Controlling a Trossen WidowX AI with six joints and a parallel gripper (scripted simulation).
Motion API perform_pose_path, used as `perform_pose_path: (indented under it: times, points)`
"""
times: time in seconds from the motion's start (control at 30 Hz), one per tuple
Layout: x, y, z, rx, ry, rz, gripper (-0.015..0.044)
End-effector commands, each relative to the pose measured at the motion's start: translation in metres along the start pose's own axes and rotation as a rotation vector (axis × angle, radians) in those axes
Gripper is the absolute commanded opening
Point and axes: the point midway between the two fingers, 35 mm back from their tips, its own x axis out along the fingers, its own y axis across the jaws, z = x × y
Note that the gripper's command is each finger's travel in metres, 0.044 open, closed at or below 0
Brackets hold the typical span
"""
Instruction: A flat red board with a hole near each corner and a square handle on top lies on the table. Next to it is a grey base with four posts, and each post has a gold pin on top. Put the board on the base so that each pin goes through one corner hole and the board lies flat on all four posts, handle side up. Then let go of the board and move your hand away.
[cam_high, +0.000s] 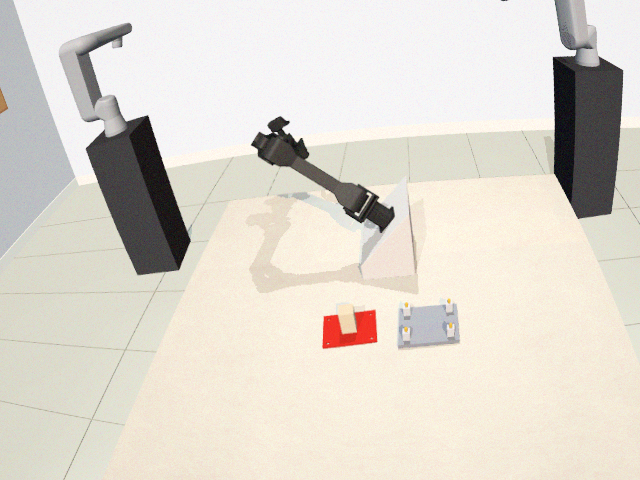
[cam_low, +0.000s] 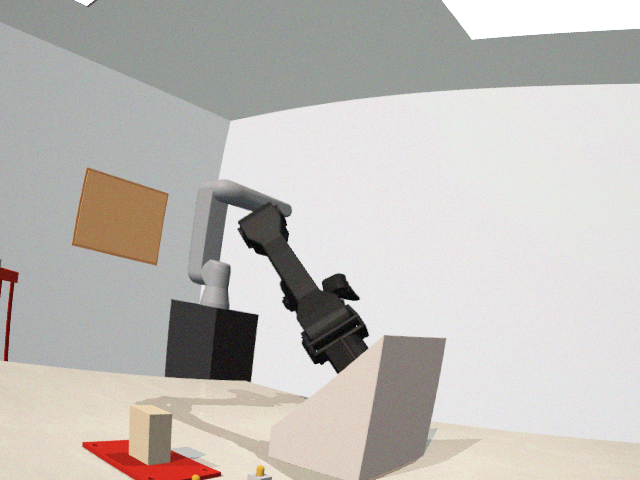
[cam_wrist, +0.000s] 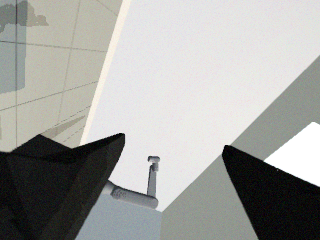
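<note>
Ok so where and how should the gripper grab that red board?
I'd grip the pale block handle from straight above, fingers on two opposite upright sides. It stands up from the middle of the red board, while the board itself lies flat and thin, offering little edge to pinch. The open gripper should probably point downward first.

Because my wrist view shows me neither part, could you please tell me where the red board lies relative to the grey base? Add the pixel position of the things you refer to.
Observer: The red board (cam_high: 364, 329) (cam_low: 180, 467) lies flat beside the grey base (cam_high: 428, 325), on its left in the top view, with a gap between them.
Operator: Thank you; which way up is it, please?
Observer: Handle side up: the pale handle (cam_high: 346, 316) (cam_low: 159, 439) stands on top of it.
Operator: And is anything covering the pins?
Observer: No, all four gold pins (cam_high: 449, 301) (cam_low: 260, 470) show uncovered in the top view.
</note>
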Motion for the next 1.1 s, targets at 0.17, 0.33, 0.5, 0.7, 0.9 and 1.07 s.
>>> perform_pose_path:
  times: [0.17, 0.33, 0.5, 0.7, 0.9, 1.07]
  points:
    - [-0.030, 0.013, 0.044, 0.053, -0.114, 0.051, 0.0440]
    - [-0.090, 0.033, 0.108, 0.142, -0.297, 0.151, 0.0440]
    - [-0.160, 0.048, 0.160, 0.228, -0.471, 0.269, 0.0440]
    - [-0.254, 0.060, 0.205, 0.326, -0.666, 0.435, 0.0440]
    - [-0.354, 0.065, 0.228, 0.410, -0.842, 0.628, 0.0440]
    - [-0.438, 0.069, 0.228, 0.436, -0.950, 0.808, 0.0440]
